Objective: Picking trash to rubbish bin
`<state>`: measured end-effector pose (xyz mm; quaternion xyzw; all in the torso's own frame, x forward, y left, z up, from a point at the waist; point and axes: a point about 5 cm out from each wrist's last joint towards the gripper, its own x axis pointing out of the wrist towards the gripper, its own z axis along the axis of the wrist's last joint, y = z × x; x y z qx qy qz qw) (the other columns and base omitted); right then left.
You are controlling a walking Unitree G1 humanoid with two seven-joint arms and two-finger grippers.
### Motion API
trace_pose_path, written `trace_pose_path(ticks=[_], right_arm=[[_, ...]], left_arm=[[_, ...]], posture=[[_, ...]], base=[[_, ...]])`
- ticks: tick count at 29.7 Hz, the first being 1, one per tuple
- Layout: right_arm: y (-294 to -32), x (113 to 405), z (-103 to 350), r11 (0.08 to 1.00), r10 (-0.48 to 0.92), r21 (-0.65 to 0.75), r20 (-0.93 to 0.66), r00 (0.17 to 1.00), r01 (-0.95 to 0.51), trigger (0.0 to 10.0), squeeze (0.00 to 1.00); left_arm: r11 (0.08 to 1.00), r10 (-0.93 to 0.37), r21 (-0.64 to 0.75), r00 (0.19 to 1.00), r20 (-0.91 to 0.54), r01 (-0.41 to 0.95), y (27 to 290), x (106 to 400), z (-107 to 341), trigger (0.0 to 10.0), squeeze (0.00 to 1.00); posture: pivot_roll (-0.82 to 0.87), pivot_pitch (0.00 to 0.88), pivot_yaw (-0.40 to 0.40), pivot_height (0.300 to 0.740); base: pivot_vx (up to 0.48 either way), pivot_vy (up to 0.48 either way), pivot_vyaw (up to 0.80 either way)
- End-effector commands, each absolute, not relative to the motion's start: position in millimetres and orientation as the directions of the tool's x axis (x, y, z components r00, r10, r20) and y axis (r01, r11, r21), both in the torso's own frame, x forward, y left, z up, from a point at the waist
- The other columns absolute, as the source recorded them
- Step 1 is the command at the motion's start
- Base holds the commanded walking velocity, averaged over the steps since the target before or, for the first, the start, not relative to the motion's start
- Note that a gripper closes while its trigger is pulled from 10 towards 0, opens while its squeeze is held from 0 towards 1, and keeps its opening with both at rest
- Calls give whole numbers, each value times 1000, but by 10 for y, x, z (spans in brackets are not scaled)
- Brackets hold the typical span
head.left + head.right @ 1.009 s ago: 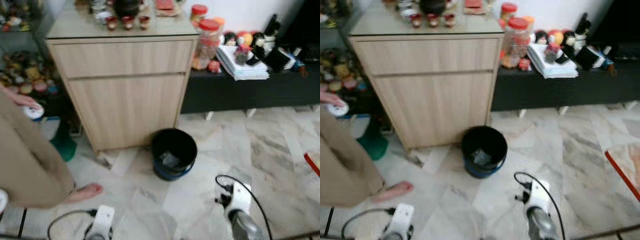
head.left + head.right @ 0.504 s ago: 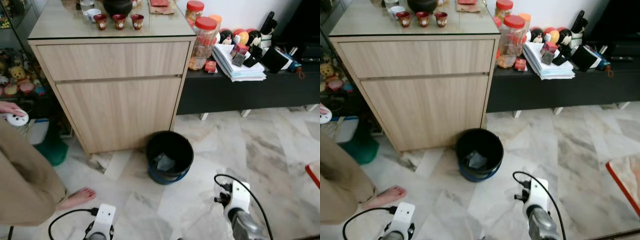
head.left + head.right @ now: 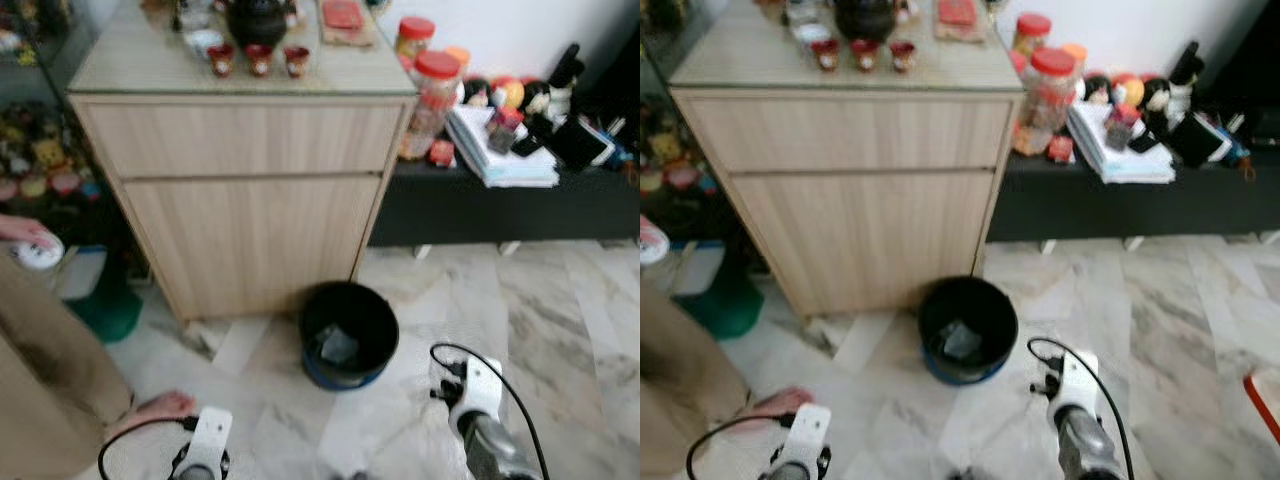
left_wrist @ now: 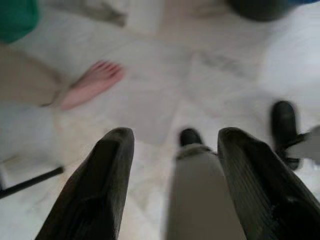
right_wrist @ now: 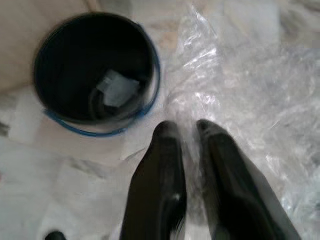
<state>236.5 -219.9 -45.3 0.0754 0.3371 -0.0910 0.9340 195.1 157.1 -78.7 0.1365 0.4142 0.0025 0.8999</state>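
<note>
silver arm (image 3: 490, 450), white wrist housings (black cables)

The pale veined marble floor (image 3: 560, 330) carries a black rubbish bin (image 3: 349, 332) at about its centre, standing just at the 6 o'clock foot of a light wood cabinet (image 3: 250, 200). Inside the bin lies a pale scrap (image 5: 118, 88) (what it is cannot be told). A crumpled sheet of clear plastic (image 5: 250, 115) is held in the right gripper at the bin's 4 o'clock, just beside it. A person's bare foot (image 3: 152, 409) rests on the floor at 8 o'clock. A low black bench (image 3: 500, 205) stands at 2 o'clock, and something green (image 3: 105, 310) sits at 9 o'clock.
</note>
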Motion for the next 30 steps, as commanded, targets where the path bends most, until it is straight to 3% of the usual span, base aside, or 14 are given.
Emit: trace_pose_path(ticks=[1, 16, 19, 30], right_arm=[[-2176, 2384, -444, 973, -112, 85, -639, 761, 215, 10000, 0], [-2154, 2379, -452, 969, -108, 102, -639, 762, 223, 10000, 0], [-2150, 2386, -447, 971, -102, 104, -635, 766, 216, 10000, 0], [-2155, 2392, -438, 981, -99, 71, -629, 771, 183, 10000, 0]], left_arm=[[962, 137, 256, 640, -756, 97, 1643, 1902, -811, 10000, 0], [960, 139, 263, 640, -756, 102, 1660, 1894, -813, 10000, 0], [959, 140, 263, 640, -756, 101, 1665, 1893, -813, 10000, 0], [959, 141, 266, 638, -757, 104, 1664, 1880, -820, 10000, 0]], posture=[[18, 159, -135, 740], [31, 151, -127, 740], [31, 151, -127, 740], [39, 132, -130, 740]], base=[[345, 0, 0], [341, 0, 0], [341, 0, -629], [340, 0, 145]])
